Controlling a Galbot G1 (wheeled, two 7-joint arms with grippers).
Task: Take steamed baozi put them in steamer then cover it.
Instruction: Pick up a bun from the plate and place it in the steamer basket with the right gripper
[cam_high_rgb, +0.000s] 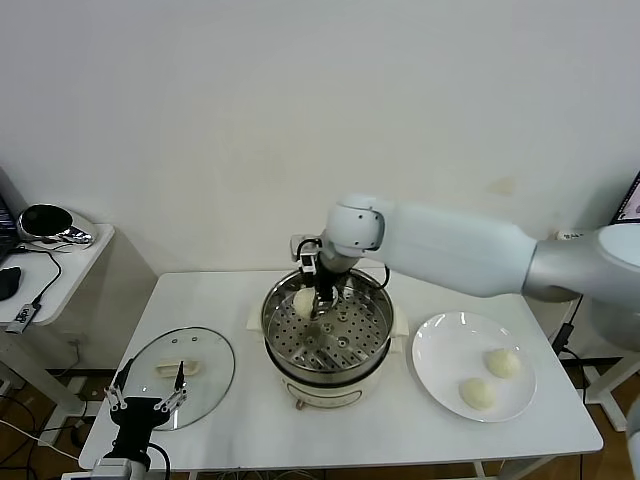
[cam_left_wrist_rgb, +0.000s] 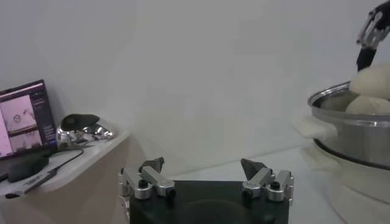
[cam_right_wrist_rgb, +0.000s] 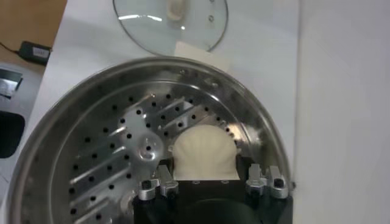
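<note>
The steamer (cam_high_rgb: 370, 335) stands at the table's middle, its perforated tray (cam_right_wrist_rgb: 91, 152) holding a baozi. My right gripper (cam_high_rgb: 318, 298) reaches down inside the rim at the back left, shut on one steamed baozi (cam_high_rgb: 303, 301). In the right wrist view that baozi (cam_right_wrist_rgb: 204, 149) sits squeezed between the fingers of the right gripper (cam_right_wrist_rgb: 207, 167), just above the tray. Two more baozi (cam_high_rgb: 503, 362) (cam_high_rgb: 478, 393) lie on the white plate (cam_high_rgb: 450, 345). In the left wrist view two cream rounded shapes (cam_left_wrist_rgb: 372, 82) (cam_left_wrist_rgb: 368, 105) show above the steamer (cam_left_wrist_rgb: 353, 131) rim. My left gripper (cam_high_rgb: 147, 402) (cam_left_wrist_rgb: 204, 164) waits open at the front left.
The glass lid (cam_high_rgb: 205, 375) (cam_right_wrist_rgb: 164, 18) lies flat left of the steamer, beside the left gripper. A side table (cam_high_rgb: 60, 260) with a laptop (cam_left_wrist_rgb: 21, 119) and cables stands farther left. A white wall backs the table.
</note>
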